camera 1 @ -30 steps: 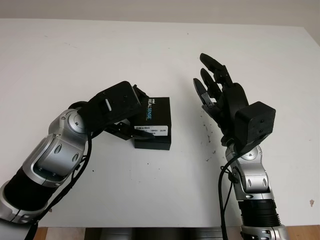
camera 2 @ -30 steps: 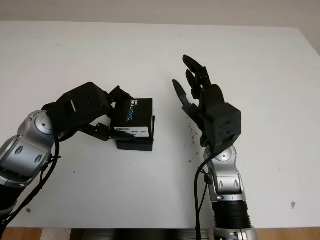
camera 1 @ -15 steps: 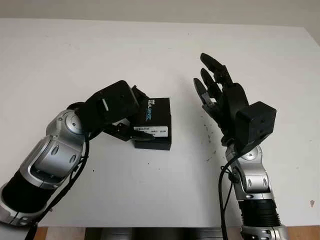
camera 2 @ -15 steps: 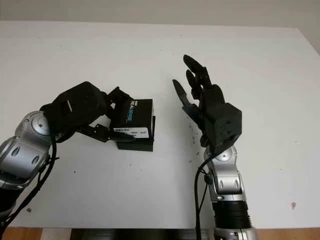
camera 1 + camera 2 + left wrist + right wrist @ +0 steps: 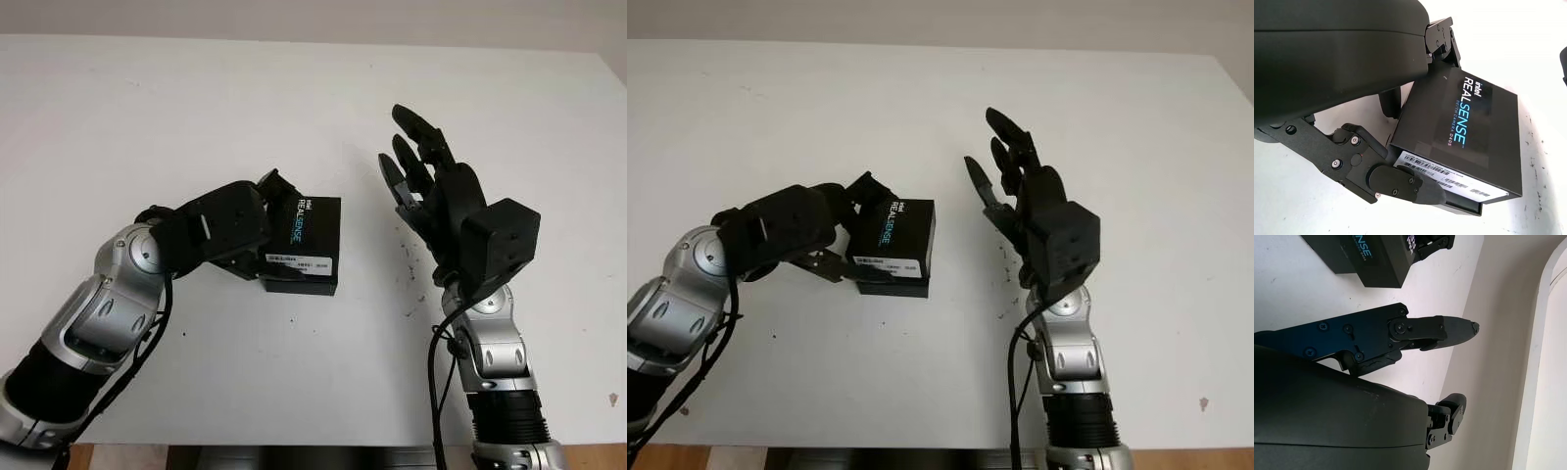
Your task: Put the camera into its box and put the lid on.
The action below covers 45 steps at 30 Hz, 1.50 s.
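The left robot hand (image 5: 1400,142) grips a black box lid (image 5: 1462,134) printed "intel REALSENSE Depth Camera D405", one finger (image 5: 1442,41) touching its far edge and another finger (image 5: 1396,183) pressed along the near side where a white barcode label (image 5: 1449,176) runs. The lid sits tilted over the black box (image 5: 1464,208), whose lower part shows as a dark strip beneath the label. Both are on the white bench (image 5: 1303,205), which carries small dark specks (image 5: 1535,164) just beside the lid.

The box (image 5: 306,245) sits on the table (image 5: 294,108), left hand (image 5: 230,227) left of it, right hand (image 5: 441,206) right.
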Each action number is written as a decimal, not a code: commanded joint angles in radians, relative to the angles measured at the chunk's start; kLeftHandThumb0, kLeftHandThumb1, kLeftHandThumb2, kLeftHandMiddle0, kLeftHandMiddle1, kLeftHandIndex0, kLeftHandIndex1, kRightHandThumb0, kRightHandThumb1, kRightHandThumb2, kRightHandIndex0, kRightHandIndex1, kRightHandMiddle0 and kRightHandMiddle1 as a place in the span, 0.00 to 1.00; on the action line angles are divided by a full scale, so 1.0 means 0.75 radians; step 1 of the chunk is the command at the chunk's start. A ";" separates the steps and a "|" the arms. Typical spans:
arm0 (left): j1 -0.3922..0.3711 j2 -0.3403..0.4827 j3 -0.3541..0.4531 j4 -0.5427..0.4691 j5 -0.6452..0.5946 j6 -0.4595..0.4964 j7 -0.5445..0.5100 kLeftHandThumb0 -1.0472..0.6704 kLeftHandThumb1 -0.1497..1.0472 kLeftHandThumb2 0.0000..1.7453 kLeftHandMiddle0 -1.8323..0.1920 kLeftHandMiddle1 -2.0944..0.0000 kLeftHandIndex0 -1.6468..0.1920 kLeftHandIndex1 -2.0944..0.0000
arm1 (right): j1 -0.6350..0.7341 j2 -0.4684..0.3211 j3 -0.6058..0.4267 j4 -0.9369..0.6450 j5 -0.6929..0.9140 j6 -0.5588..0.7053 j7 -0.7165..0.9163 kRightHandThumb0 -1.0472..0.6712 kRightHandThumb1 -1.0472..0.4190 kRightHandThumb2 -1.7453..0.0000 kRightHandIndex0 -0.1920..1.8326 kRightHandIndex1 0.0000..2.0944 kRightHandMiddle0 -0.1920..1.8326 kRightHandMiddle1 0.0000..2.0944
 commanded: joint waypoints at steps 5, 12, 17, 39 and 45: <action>0.026 -0.049 -0.019 0.040 0.030 -0.121 0.003 0.38 1.00 0.23 1.00 0.05 1.00 0.36 | 0.005 -0.010 -0.002 -0.021 0.007 0.000 0.005 0.26 0.00 0.83 0.20 0.03 0.11 0.25; 0.023 -0.074 -0.004 0.023 0.049 -0.049 -0.024 0.38 1.00 0.22 1.00 0.01 1.00 0.38 | 0.006 -0.013 -0.005 -0.024 0.007 0.007 0.004 0.25 0.00 0.84 0.19 0.03 0.10 0.26; 0.011 -0.062 -0.010 -0.070 0.058 0.115 -0.077 0.36 1.00 0.23 1.00 0.09 1.00 0.37 | 0.005 -0.020 -0.003 -0.025 -0.001 0.007 0.003 0.25 0.00 0.83 0.19 0.03 0.10 0.25; 0.087 0.073 0.046 -0.191 0.008 0.147 -0.133 0.34 1.00 0.28 1.00 0.34 1.00 0.44 | 0.000 -0.026 -0.006 -0.008 0.014 -0.003 0.014 0.26 0.00 0.83 0.19 0.03 0.10 0.24; 0.134 0.063 0.042 -0.010 0.094 -0.273 -0.007 0.37 1.00 0.26 1.00 0.29 1.00 0.42 | 0.001 -0.023 -0.009 -0.007 0.013 0.001 0.012 0.26 0.00 0.83 0.19 0.03 0.11 0.25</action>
